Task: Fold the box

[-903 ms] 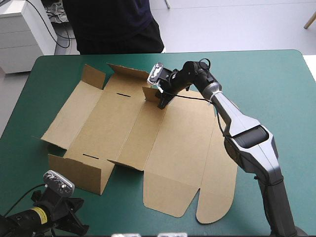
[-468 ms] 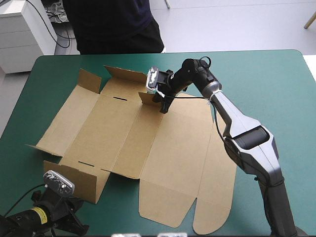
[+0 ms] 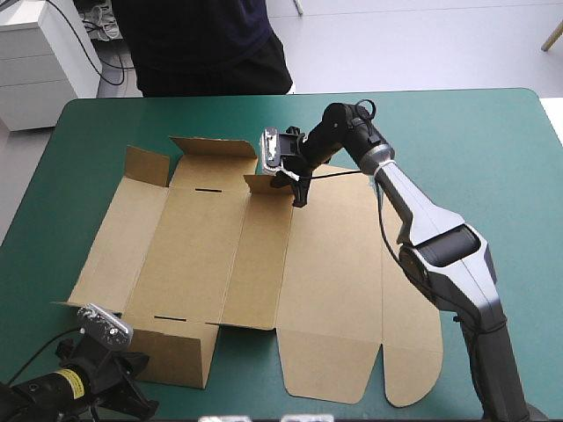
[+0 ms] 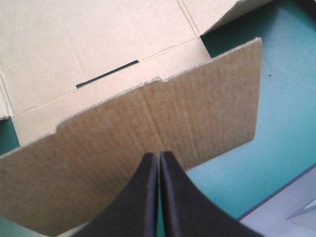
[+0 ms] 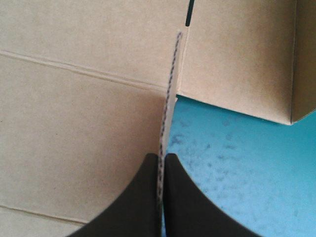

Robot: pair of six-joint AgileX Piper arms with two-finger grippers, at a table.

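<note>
Box [image 3: 264,264]: brown sheet, mostly flat, worktop [image 3: 493,141] centre-left. Right end effector [image 5: 162,157] pinches a far-edge flap; left end effector [image 4: 159,155] closed, empty. Step: turning the sheet square on the table; next likely needs the flap folded upright.

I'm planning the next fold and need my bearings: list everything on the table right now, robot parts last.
box: one, brown, a cut sheet lying mostly flat mid-table, with flaps raised along its far edge and near-left edge.
table: one, teal-green cover, under the box.
right claw: one, black, shut on the box at the small flap on its far edge.
left claw: one, black, shut with no board between the fingers, at the table's near-left corner facing the raised near flap.
</note>
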